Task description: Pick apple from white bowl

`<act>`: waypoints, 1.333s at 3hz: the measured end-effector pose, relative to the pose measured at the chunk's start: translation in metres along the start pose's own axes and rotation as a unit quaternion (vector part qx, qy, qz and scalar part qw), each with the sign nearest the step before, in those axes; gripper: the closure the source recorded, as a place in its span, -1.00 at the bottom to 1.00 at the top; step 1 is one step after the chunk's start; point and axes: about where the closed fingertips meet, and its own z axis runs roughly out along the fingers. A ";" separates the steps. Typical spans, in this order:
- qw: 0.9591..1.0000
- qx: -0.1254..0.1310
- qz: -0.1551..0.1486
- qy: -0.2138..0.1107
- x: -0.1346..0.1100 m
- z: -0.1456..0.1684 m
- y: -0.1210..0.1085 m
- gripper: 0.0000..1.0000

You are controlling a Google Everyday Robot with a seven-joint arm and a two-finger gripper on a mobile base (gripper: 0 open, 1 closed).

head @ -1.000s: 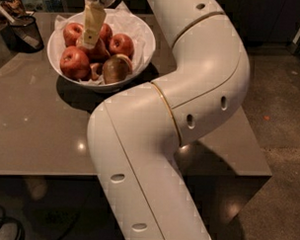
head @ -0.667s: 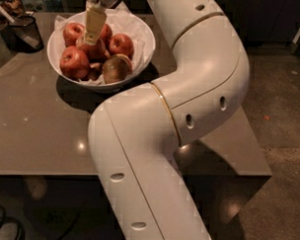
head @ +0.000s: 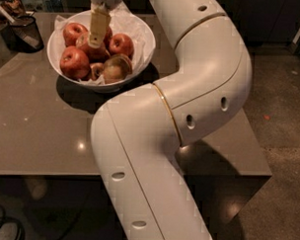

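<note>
The white bowl (head: 145, 39), lined with crumpled white paper, stands at the far left of the brown table. It holds several red apples: one at the front left (head: 74, 62), one at the back left (head: 73, 31) and one on the right (head: 122, 43). A brownish, bruised apple (head: 117, 67) lies at the bowl's front. My gripper (head: 95, 41) reaches down from the top edge into the bowl. Its tip is right at a central red apple (head: 94, 52), which it partly hides. My white arm (head: 190, 98) bends across the right of the view.
A small black mesh cup (head: 24, 32) stands at the table's far left corner, next to the bowl. The table (head: 46, 133) runs toward me and ends at a front edge, with dark floor (head: 282, 146) to the right.
My gripper has shifted slightly to the right above the bowl. The bowl and the apples have not moved.
</note>
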 end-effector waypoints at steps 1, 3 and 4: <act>1.000 -0.002 0.004 0.001 0.004 0.002 -0.001 -0.26; 1.000 -0.010 0.005 0.006 0.008 0.015 -0.003 -0.26; 1.000 -0.017 0.010 0.008 0.013 0.023 -0.004 -0.26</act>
